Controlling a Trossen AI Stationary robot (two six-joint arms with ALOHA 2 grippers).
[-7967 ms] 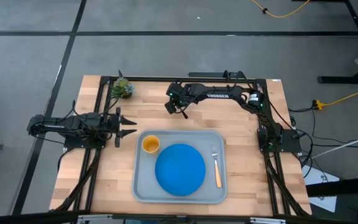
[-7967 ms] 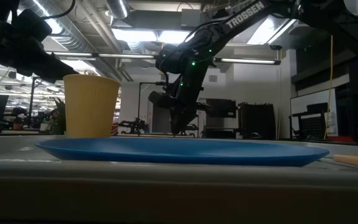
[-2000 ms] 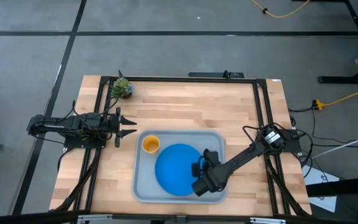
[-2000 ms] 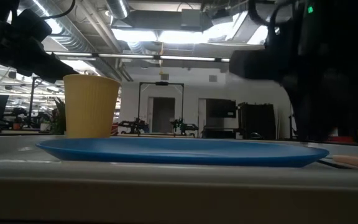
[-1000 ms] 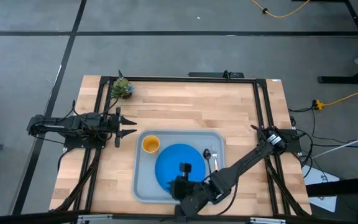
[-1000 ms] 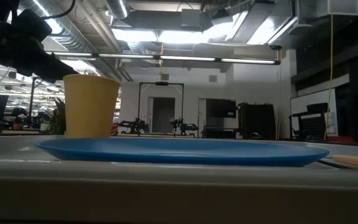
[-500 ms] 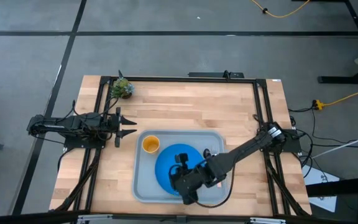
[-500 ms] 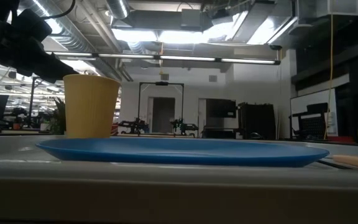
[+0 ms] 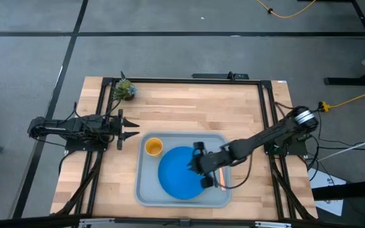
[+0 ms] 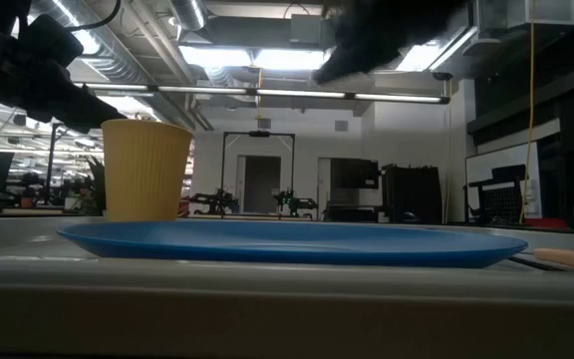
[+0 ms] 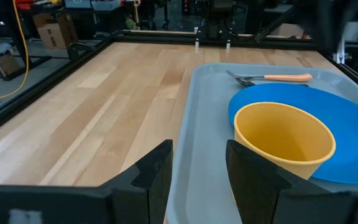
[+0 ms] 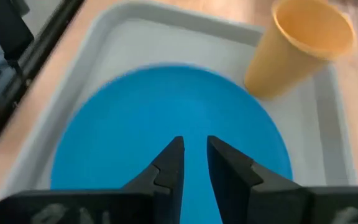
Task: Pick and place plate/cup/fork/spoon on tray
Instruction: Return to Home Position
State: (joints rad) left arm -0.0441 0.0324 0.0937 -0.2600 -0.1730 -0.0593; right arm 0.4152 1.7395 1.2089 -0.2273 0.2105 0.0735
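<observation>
Lower centre, high view: plate point(image 9: 173, 177) on tray point(image 9: 146, 185), cup point(image 9: 154, 147) beside; plate judged stiff, slick, grip by rim. Right gripper point(image 9: 195, 166) above plate, jaws narrowly apart, empty. Left gripper point(image 9: 132, 128) parked, jaws apart

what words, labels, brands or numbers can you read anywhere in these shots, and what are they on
None can be read.
The cup, plate and tray are plain; no lettering shows legibly on the left arm or the right arm.
</observation>
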